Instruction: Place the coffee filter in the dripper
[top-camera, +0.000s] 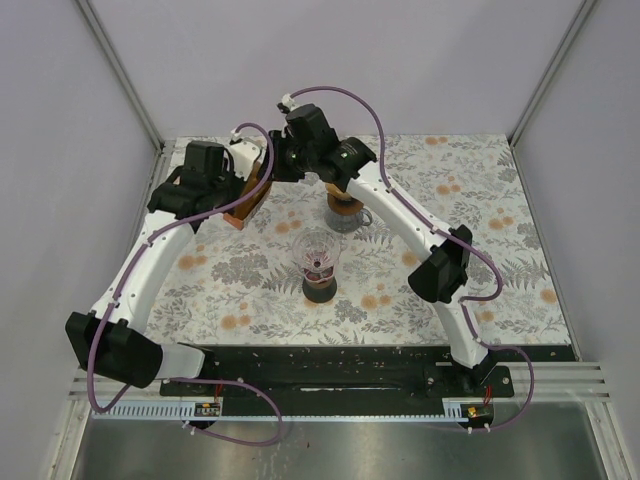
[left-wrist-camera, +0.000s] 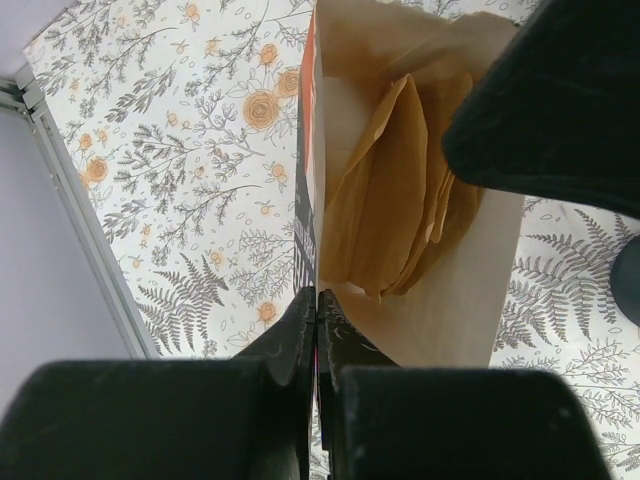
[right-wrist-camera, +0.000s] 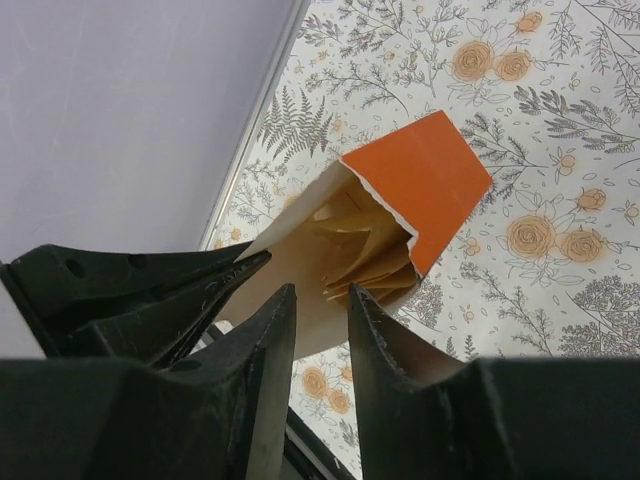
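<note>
- My left claw (left-wrist-camera: 316, 300) is pinched fully together on one side wall of the filter box (left-wrist-camera: 420, 300), with the card edge caught between the two fingertips.
- The filter box is open at its top. It is orange outside and plain card inside, and it is held tilted in the air over the back left of the tabletop (top-camera: 480, 240).
- The coffee filters (left-wrist-camera: 395, 190) are inside that box. They are a stack of brown paper cones standing on edge and leaning against the inner wall, and none of them is out of the box.
- My right claw (right-wrist-camera: 320, 310) hangs at the box's open mouth with its fingers a narrow gap apart.
- I can see nothing gripped between them. The lower edge of the filters lies just past the fingertips, and I cannot tell whether it touches them.
- In the right wrist view my left claw shows as the dark wedge on the left, touching the box's pale wall.
- The dripper (top-camera: 320, 255), a clear glass cone on a dark base, stands near the middle of the tabletop. It is well apart from the box and nearer my arm bases, with no paper in it.
- A glass jug (top-camera: 347, 212) with a handle stands just behind the dripper, under my right arm.
</note>
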